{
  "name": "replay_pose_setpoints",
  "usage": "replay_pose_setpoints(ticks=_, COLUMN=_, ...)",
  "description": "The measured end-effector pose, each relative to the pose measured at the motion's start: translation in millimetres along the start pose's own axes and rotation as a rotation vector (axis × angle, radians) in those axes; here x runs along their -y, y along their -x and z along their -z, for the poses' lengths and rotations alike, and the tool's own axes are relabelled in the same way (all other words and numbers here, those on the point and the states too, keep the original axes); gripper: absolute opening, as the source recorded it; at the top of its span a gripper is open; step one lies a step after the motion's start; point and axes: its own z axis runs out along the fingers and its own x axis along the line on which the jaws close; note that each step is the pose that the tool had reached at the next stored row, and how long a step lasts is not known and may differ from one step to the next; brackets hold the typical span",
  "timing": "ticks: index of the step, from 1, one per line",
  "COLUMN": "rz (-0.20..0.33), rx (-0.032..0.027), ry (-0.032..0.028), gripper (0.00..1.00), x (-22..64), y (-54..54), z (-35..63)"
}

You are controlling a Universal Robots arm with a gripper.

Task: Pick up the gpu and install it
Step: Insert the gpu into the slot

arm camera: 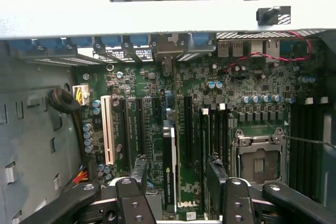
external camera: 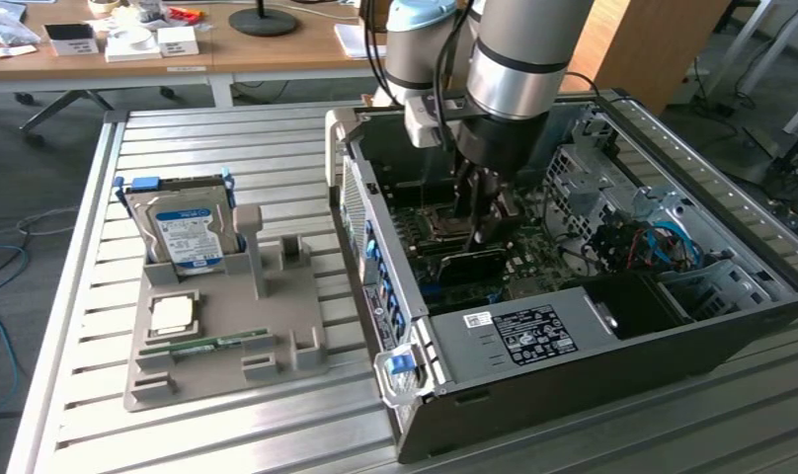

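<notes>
The fingers (arm camera: 176,174) stand spread apart and grip nothing, reaching down inside the open computer case (external camera: 715,336) over the green motherboard (arm camera: 247,90). Between the two black finger pads (arm camera: 140,167) the gpu (arm camera: 170,166) stands on edge in a motherboard slot, a thin dark card with a white strip along its top edge, not touched by either pad. In the exterior view the same card (external camera: 468,265) sits low in the case just below the fingers (external camera: 485,232).

The case is a black metal box lying on its side with its panel off. It holds the motherboard, a grey power supply (external camera: 531,336) with a white label, blue cables (external camera: 670,242) and perforated grey drive cages (external camera: 597,178). Beside the fingers lie a white expansion slot (arm camera: 110,129), long black slots and a square silver processor socket (arm camera: 258,156).

Well away from the fingers, on the ribbed aluminium desk (external camera: 70,395), a grey moulded holder (external camera: 228,336) carries a silver hard drive (external camera: 182,232) with a blue-white label standing upright, a square processor chip (external camera: 173,316) lying flat, and a narrow green memory stick (external camera: 208,344) in a groove.
</notes>
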Motion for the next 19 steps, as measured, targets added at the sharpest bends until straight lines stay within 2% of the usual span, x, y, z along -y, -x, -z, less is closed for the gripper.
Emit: replay_pose_setpoints(ticks=19, rz=0.000, rx=-0.0001, ry=0.0000, gripper=0.58, x=0.2, y=0.3, z=6.0)
